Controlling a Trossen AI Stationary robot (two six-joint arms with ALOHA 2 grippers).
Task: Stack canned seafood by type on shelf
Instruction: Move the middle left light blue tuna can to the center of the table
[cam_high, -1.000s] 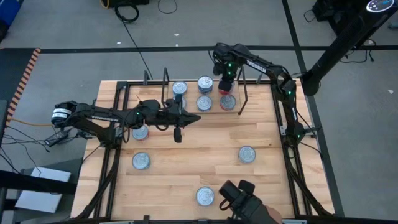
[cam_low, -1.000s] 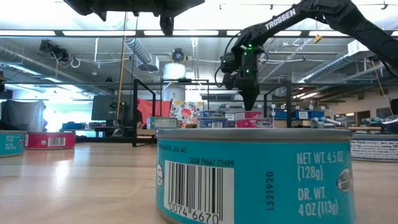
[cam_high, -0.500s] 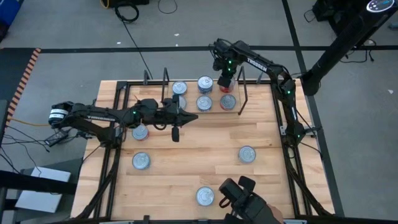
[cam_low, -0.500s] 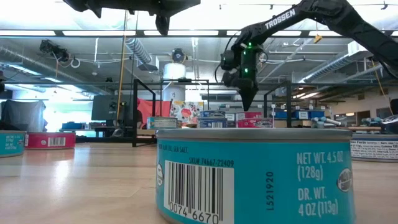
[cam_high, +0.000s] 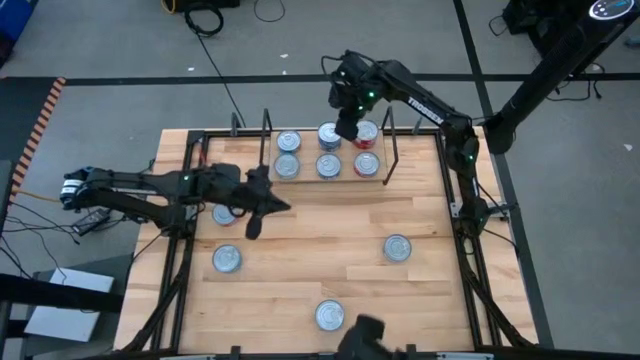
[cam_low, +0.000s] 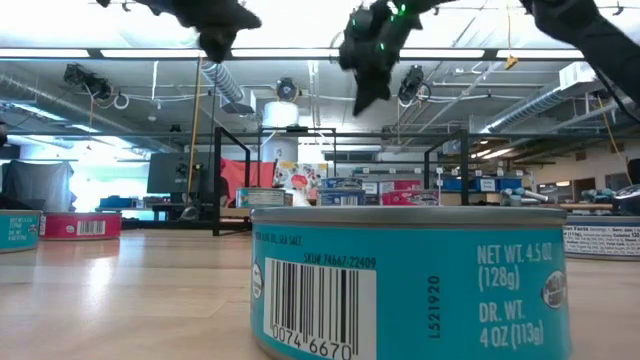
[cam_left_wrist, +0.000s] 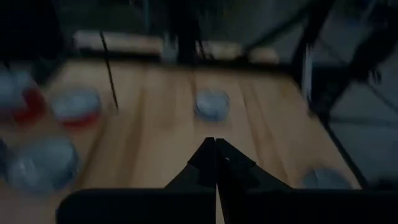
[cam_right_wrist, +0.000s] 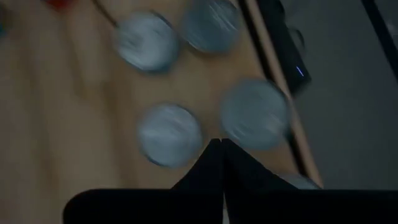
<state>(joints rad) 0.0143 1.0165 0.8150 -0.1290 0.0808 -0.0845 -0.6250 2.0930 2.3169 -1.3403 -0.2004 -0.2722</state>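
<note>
Both grippers clenched, empty. Right gripper (cam_high: 347, 128) high over shelf (cam_high: 305, 178); left gripper (cam_high: 252, 228) just off it. Risk: descending arm topples stacked tins (cam_high: 328, 165).

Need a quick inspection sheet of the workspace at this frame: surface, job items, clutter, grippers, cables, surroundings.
Surface: wooden table, black frame rails along its sides.
Job's things: shelf at the far edge carries eight tins in two rows, the back middle and back right stacked two high, the right-hand ones red-sided. Four loose tins on the table: one at left, one at right, one at the near edge, one partly under the left arm.
Clutter: nothing seen.
Grippers: left gripper shut, empty, over the table's left half; right gripper shut, empty, above the shelf.
Cables: loose cables on the floor beyond the table.
Surroundings: grey floor, a dark stand at right; open workshop behind.
</note>
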